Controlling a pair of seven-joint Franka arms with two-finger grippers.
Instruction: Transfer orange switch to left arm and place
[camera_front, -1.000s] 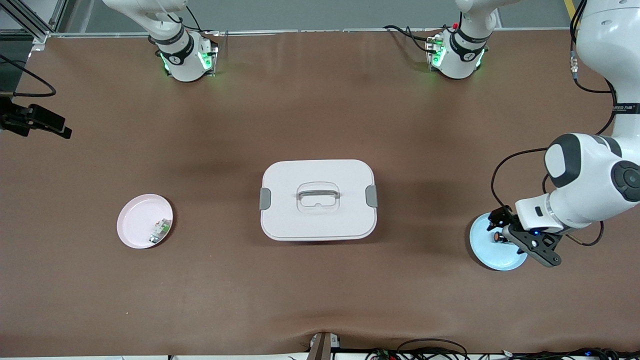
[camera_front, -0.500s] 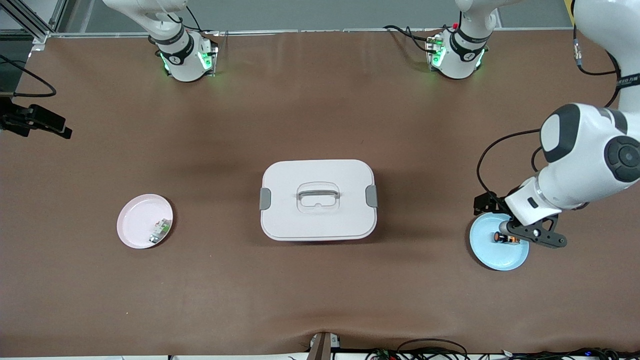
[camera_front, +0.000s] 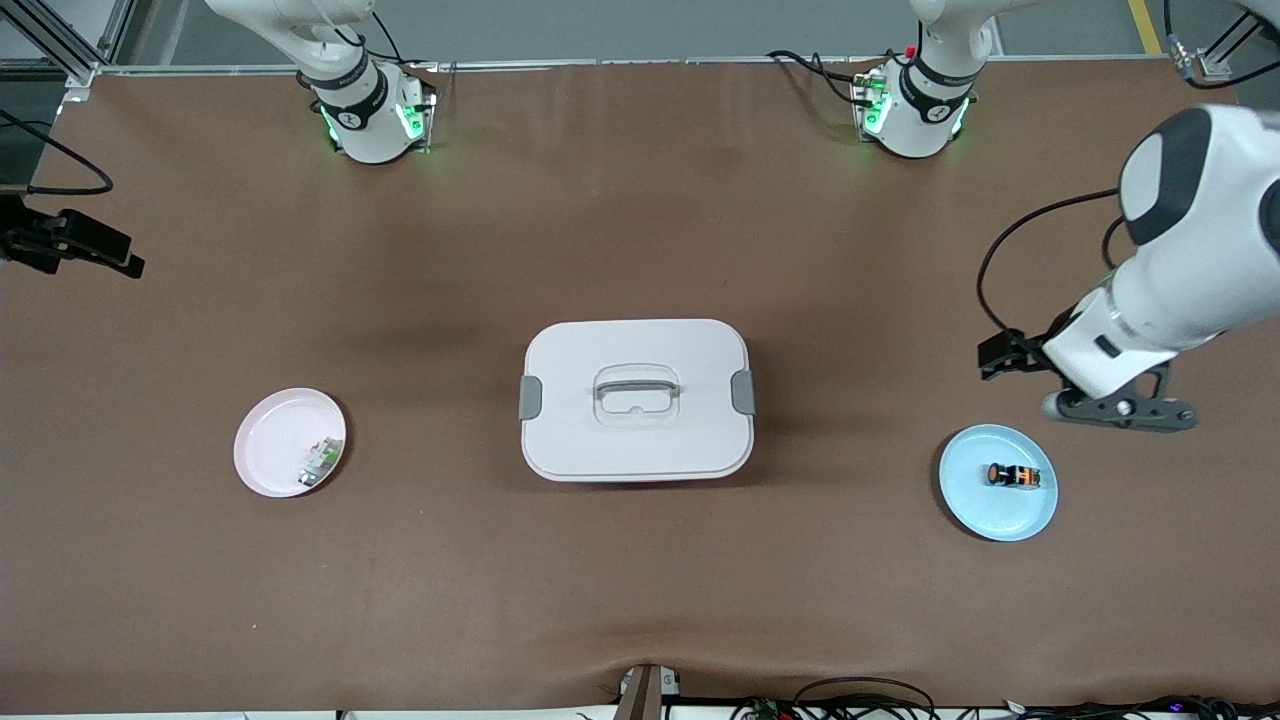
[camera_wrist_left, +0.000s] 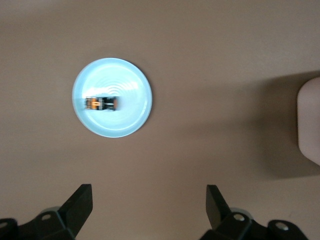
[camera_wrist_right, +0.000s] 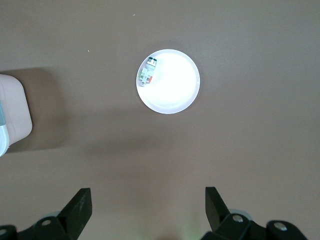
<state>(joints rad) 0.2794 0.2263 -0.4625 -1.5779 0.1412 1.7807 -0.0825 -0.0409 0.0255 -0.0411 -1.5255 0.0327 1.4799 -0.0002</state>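
One orange switch (camera_front: 1010, 475) lies on its side mid blue plate (camera_front: 975, 500), rim clear all round. Left gripper (camera_wrist_left: 148, 210) hangs over bare surface (camera_front: 850, 560) beside it, wide open, empty. Box (camera_front: 636, 399) well apart. Right gripper (camera_wrist_right: 147, 210) open, empty, high over bare table beside the pink plate (camera_wrist_right: 172, 90).

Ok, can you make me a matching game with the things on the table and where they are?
Things:
1. orange switch
2. green-and-white part
3. box
4. left gripper

Places:
A. middle of the table
B. on the pink plate
C. up in the air, fingers open, holding nothing
D. on the blue plate

Pairs: 1-D, 2-B, 3-A, 4-C
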